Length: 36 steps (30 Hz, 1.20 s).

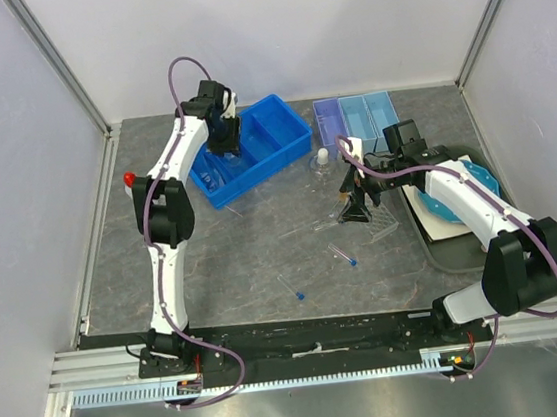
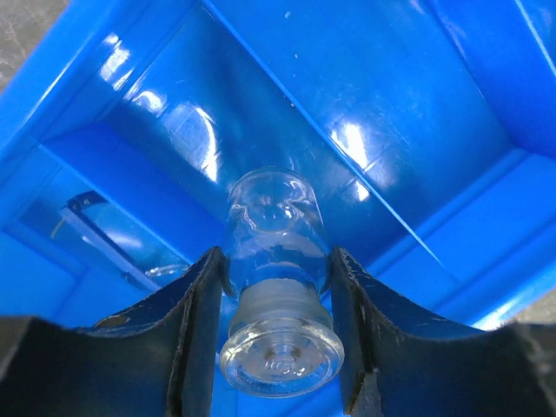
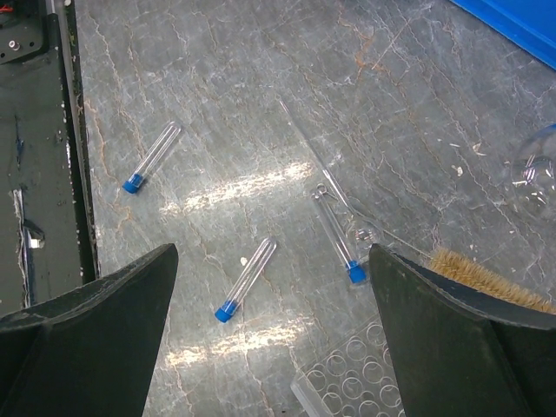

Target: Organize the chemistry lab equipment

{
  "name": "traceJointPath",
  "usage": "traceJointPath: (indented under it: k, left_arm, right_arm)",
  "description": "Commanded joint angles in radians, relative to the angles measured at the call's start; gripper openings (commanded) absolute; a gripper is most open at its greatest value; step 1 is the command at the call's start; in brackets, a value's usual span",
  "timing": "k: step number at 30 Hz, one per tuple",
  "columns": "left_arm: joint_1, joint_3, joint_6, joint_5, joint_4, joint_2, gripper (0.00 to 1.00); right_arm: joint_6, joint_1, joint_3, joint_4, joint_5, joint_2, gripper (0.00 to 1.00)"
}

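Note:
My left gripper (image 1: 227, 137) hangs over the blue bin (image 1: 270, 134). In the left wrist view it (image 2: 276, 256) is shut on a small clear glass flask (image 2: 278, 295), held above the bin's floor (image 2: 391, 113). Clear safety glasses (image 2: 104, 230) lie in the bin. My right gripper (image 1: 354, 210) is open and empty above the table. Below it (image 3: 274, 252) lie three blue-capped test tubes (image 3: 246, 280) (image 3: 337, 233) (image 3: 154, 156), the clear tube rack (image 3: 356, 382) and a tan-bristled brush (image 3: 486, 282). Another small flask (image 1: 322, 160) stands by the bin. A red cap (image 1: 129, 176) shows beside my left arm.
Two light-blue trays (image 1: 356, 114) stand at the back. A teal plate (image 1: 463, 192) rests on a white tray (image 1: 432, 226) at the right, under my right arm. White walls close in the table on three sides.

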<state>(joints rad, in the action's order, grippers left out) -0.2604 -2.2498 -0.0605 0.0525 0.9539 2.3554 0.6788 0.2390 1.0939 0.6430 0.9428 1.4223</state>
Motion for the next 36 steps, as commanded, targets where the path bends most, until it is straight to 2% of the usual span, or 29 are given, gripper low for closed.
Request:
traceJointPath:
  k: [1, 3, 4, 10, 12, 20, 28, 30, 31, 33, 34, 36]
  left_arm:
    - [-0.002, -0.060, 0.050, -0.025, -0.070, 0.039, 0.30]
    - [-0.002, -0.060, 0.051, -0.029, -0.072, 0.050, 0.39]
    - [-0.002, -0.060, 0.051, -0.032, -0.072, 0.057, 0.47]
    - [-0.003, -0.057, 0.047, -0.049, -0.070, 0.053, 0.69]
    - [-0.002, -0.059, 0.044, -0.049, -0.072, 0.041, 0.80]
    - [-0.002, -0.056, 0.042, -0.049, -0.075, -0.028, 0.82]
    - [-0.003, -0.034, 0.033, -0.043, -0.079, -0.186, 0.82]
    - [-0.002, 0.018, 0.030, -0.049, -0.099, -0.246, 0.82]
    - [-0.002, 0.100, 0.028, -0.051, -0.145, -0.281, 0.82]
    - [-0.003, 0.217, 0.025, -0.049, -0.210, -0.424, 0.82]
    - [-0.002, 0.346, 0.022, -0.049, -0.286, -0.540, 0.82]
    - [-0.002, 0.476, 0.024, -0.030, -0.354, -0.658, 0.82]
  right_arm:
    - [0.036, -0.004, 0.017, -0.005, 0.044, 0.007, 0.98]
    - [0.036, -0.004, 0.017, -0.003, 0.042, 0.010, 0.98]
    - [0.038, -0.004, 0.017, -0.002, 0.042, 0.012, 0.98]
    - [0.042, -0.003, 0.017, -0.003, 0.036, 0.010, 0.98]
    - [0.042, -0.006, 0.015, -0.002, 0.037, 0.009, 0.98]
    - [0.050, -0.017, 0.012, -0.002, 0.037, -0.008, 0.98]
    - [0.070, -0.036, 0.003, -0.002, 0.040, -0.034, 0.98]
    - [0.076, -0.040, 0.001, 0.000, 0.028, -0.045, 0.98]
    - [0.073, -0.040, -0.002, -0.015, 0.010, -0.060, 0.98]
    - [0.044, -0.040, -0.011, -0.049, -0.015, -0.081, 0.98]
    - [-0.008, -0.038, -0.012, -0.095, -0.039, -0.089, 0.98]
    - [-0.057, -0.038, -0.008, -0.149, -0.062, -0.097, 0.98]
